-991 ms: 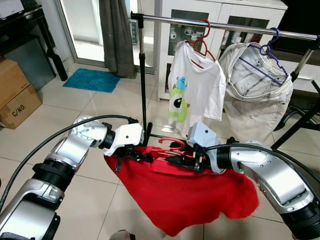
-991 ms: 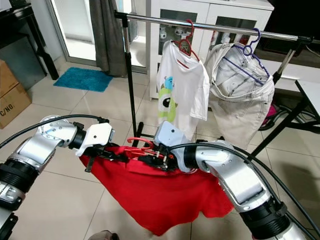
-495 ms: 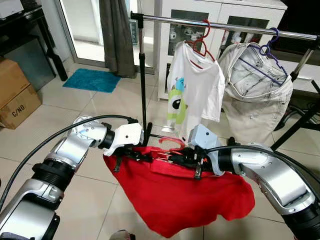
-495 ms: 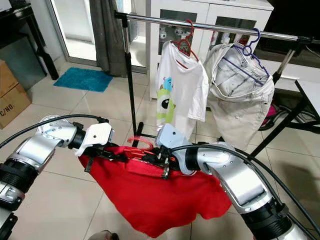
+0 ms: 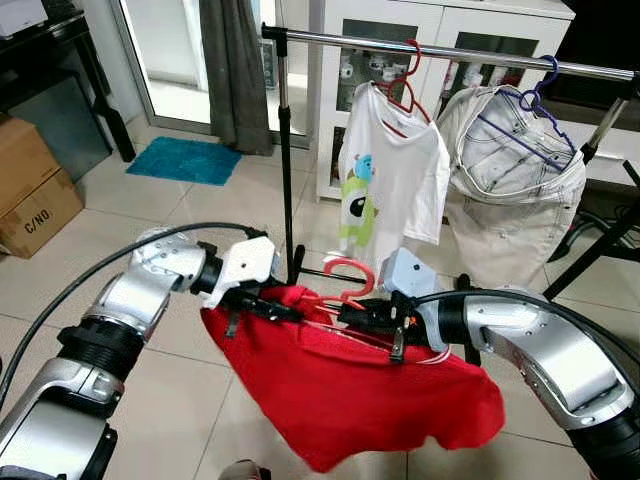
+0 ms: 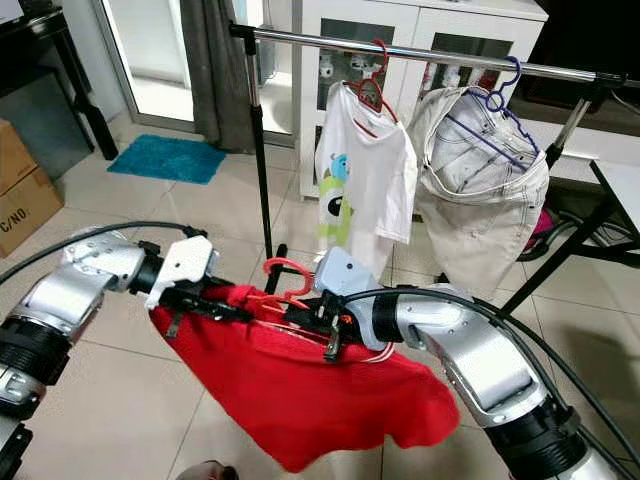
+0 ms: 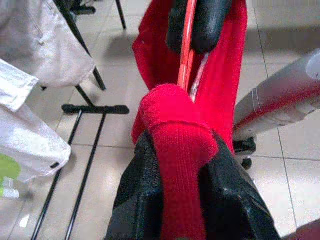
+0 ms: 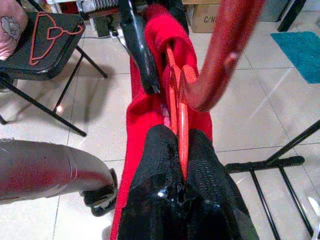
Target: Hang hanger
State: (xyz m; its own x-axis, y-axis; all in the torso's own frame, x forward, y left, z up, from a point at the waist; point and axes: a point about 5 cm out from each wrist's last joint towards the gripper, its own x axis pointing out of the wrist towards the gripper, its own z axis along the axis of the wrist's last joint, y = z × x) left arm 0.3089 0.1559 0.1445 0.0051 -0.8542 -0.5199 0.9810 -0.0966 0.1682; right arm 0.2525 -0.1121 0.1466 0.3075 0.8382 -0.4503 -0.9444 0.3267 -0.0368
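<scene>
Carrying a red plastic hanger (image 5: 345,285) draped with a red cloth garment (image 5: 350,385), the robot stands before the silver metal clothes rail (image 5: 440,50), the load held low in front of the rail and well below it so the hook can be lifted onto the bar. In the left eye view the left gripper (image 5: 268,307) takes one end of the garment and the right gripper (image 5: 362,318) the hanger's middle, spreading the cloth between them; beyond, on the rail, hang a white printed T-shirt (image 5: 392,175) and a pair of pale beige trousers (image 5: 510,185).

The right eye view shows the same hold, the hook (image 6: 290,275) pointing up toward the rail.

From the left wrist, black fingers (image 7: 145,200) are clamped tight on a bunched fold of red cloth.

From the right wrist, black fingers (image 8: 162,165) are closed firmly on the hanger's thin red bar, just below the hook.
</scene>
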